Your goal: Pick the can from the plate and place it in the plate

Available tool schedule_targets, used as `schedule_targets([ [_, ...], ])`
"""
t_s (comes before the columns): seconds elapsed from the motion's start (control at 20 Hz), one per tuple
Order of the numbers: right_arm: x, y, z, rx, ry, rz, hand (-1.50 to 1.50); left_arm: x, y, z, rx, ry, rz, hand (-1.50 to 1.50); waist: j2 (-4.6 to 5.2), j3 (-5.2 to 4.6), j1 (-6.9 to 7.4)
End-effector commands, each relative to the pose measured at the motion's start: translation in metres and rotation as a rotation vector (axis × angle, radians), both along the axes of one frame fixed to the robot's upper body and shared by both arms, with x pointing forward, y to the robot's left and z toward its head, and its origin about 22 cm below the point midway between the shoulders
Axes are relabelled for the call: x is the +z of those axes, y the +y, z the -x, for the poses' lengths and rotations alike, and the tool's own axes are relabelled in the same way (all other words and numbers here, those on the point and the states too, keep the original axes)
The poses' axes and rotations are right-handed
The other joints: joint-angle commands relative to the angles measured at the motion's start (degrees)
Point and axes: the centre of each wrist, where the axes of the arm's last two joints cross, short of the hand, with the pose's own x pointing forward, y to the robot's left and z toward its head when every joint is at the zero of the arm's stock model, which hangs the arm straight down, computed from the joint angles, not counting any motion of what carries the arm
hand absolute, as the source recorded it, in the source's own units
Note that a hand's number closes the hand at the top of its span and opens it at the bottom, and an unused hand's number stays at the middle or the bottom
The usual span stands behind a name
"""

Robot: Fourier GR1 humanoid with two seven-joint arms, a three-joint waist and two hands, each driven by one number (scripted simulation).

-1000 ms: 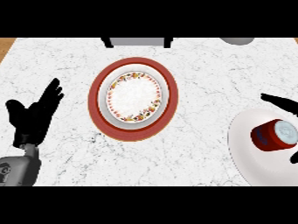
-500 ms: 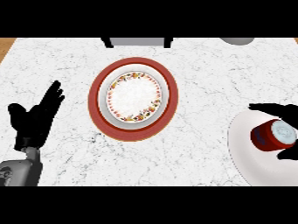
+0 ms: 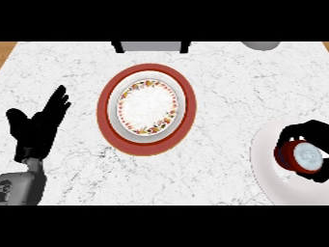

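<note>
**Holding the can on the white plate: items as we find them**

Listing first the desk (image 3: 231, 87), we record a white marbled top with wood showing at both upper corners.

Item 1. The can (image 3: 304, 157): red body, pale round top turned toward us. It is over the inner part of the white plate (image 3: 267, 169), which sits at the desk's right edge and is partly cut off by the view.

Item 2. Our right hand (image 3: 316, 137): black, entering from the right. Its fingers are curled round the can, with dark digits over the top side and more below it, so the can shows between them.

Item 3. The patterned plate (image 3: 147, 107): white centre, a floral band round the rim. It lies on a red plate (image 3: 106, 120) near the desk's middle, well apart from the can.

Item 4. Our left hand (image 3: 38, 128): black on a grey forearm (image 3: 14, 185), at the view's left. Its fingers are straight and apart, pointing up, resting and holding nothing.

Item 5. A dark-framed grey object (image 3: 151, 46) at the desk's far edge, and a grey rounded object (image 3: 261, 45) to its right; we cannot tell what either one is.
</note>
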Motion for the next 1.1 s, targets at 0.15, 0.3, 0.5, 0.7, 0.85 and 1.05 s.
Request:
schedule_targets([
  [0.15,-0.022,0.208,0.008,0.307,-0.016,-0.11,1.5,-0.009,-0.008,0.001,-0.039,0.017,0.002,0.0,-0.06,0.0,2.78],
  [0.3,-0.018,0.285,0.029,0.436,-0.016,-0.115,1.5,-0.004,-0.016,-0.006,-0.082,0.015,-0.014,0.0,0.16,-0.06,4.6],
  [0.5,0.01,0.33,0.052,0.379,-0.19,-0.104,1.5,-0.007,-0.023,-0.006,-0.08,0.02,-0.001,0.0,-0.52,0.22,3.94],
  [0.7,0.039,0.349,0.078,0.249,-0.391,-0.252,1.5,-0.005,-0.008,-0.009,-0.057,0.022,-0.006,0.0,-0.53,0.31,2.87],
  [0.85,0.055,0.357,0.09,0.113,-0.552,-0.352,1.5,-0.001,-0.014,-0.008,-0.037,0.0,0.004,0.0,-0.74,0.39,2.71],
  [1.05,0.081,0.371,0.101,-0.062,-0.676,-0.399,1.5,-0.007,-0.002,-0.007,-0.032,0.027,-0.007,0.0,-0.41,0.22,1.95],
])
